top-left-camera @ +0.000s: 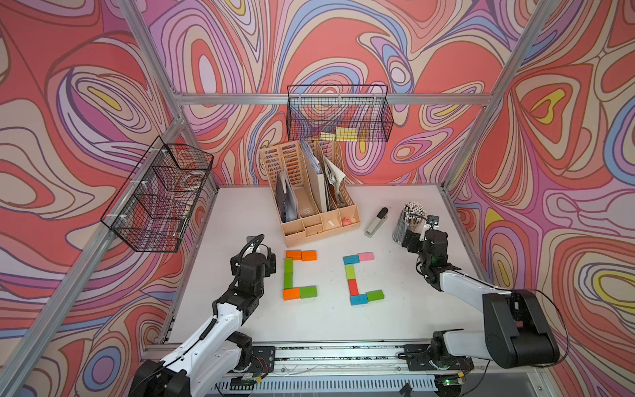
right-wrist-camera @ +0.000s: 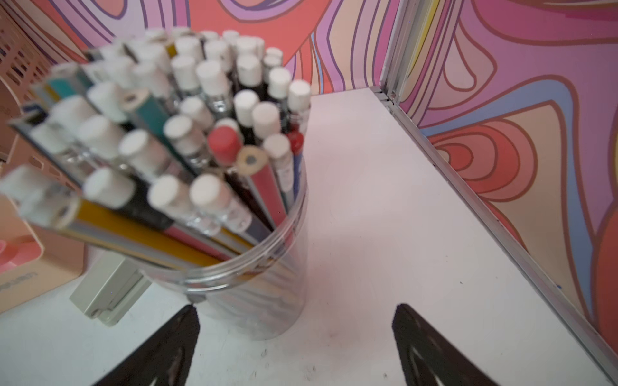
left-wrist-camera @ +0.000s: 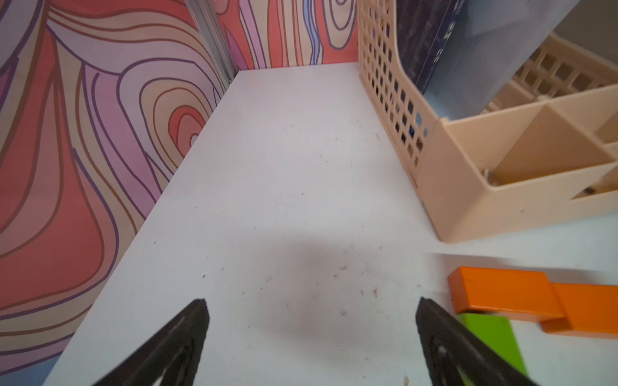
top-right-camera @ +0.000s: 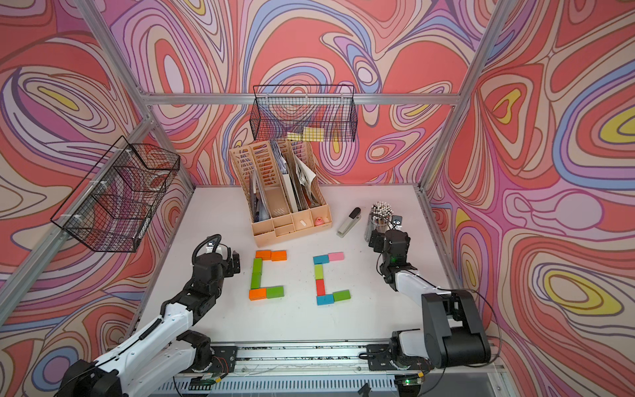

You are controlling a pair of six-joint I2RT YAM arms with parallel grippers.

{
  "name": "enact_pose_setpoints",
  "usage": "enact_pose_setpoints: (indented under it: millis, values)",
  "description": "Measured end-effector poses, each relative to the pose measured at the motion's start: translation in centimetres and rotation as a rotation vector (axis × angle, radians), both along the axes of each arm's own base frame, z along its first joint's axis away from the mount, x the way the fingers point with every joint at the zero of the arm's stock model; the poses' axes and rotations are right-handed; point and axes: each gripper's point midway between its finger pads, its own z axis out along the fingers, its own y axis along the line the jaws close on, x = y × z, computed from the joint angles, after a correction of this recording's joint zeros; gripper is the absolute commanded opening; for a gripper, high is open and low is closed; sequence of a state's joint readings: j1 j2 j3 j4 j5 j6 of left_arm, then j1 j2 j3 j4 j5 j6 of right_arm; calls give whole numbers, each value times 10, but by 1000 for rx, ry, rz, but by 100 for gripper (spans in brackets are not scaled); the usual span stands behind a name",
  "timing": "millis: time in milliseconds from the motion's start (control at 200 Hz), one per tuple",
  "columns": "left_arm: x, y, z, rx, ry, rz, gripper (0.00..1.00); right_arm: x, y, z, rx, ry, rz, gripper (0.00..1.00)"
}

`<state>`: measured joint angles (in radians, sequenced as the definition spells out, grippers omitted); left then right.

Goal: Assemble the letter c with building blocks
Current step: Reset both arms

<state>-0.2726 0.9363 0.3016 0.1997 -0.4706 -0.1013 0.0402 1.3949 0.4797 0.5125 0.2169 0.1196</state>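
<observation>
My left pincer [left-wrist-camera: 311, 300] stands wide open with nothing between its fingers, over bare white table [top-left-camera: 326, 326]. My right pincer [right-wrist-camera: 297, 306] is spread wide as well and holds nothing.

I take the far wall as twelve o'clock on the table. The building blocks [top-left-camera: 288, 281] lie flat around the middle in two C shapes, side by side and apart, seen in both top views.

The C toward nine o'clock has two orange top blocks [top-left-camera: 308, 255], a green spine [top-left-camera: 288, 271], an orange corner block [top-left-camera: 291, 294] and a green foot block [top-left-camera: 308, 291].

The C toward three o'clock has a pink block [top-left-camera: 366, 256] and a blue block [top-left-camera: 351, 259] on top. A lime block [top-left-camera: 351, 271] and a red block [top-left-camera: 353, 287] run down its spine. A second blue block [top-left-camera: 359, 299] and a dark green block [top-left-camera: 374, 295] close the bottom.

My left pincer hangs at nine o'clock from the first C, just beside its orange top; no finger touches a block. My right pincer is at two o'clock from the second C, well apart from it, near the clear pencil cup [right-wrist-camera: 254, 284].

A beige organizer [top-left-camera: 319, 220] stands at twelve o'clock, and a white stapler [top-left-camera: 376, 221] lies at one o'clock between it and the cup.
</observation>
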Motion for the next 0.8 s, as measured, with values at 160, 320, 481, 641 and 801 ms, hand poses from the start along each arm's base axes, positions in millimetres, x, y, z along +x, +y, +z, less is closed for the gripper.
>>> enact_pose_setpoints:
  millis: [160,320,481,641,801]
  values:
    - [20,19,-17,40,9,29,99,7,1,-22,-4,-17,37,94]
    - [38,28,-32,12,2,25,99,17,7,-20,-22,-90,82,95]
    - [55,34,-29,-47,-78,23,99,15,11,-40,-30,-83,108,95]
    - [64,25,-55,-77,-41,-27,100,25,14,-30,-33,-108,129,95]
    - [81,19,-39,-91,-79,-58,99,33,15,-22,-34,-124,129,98]
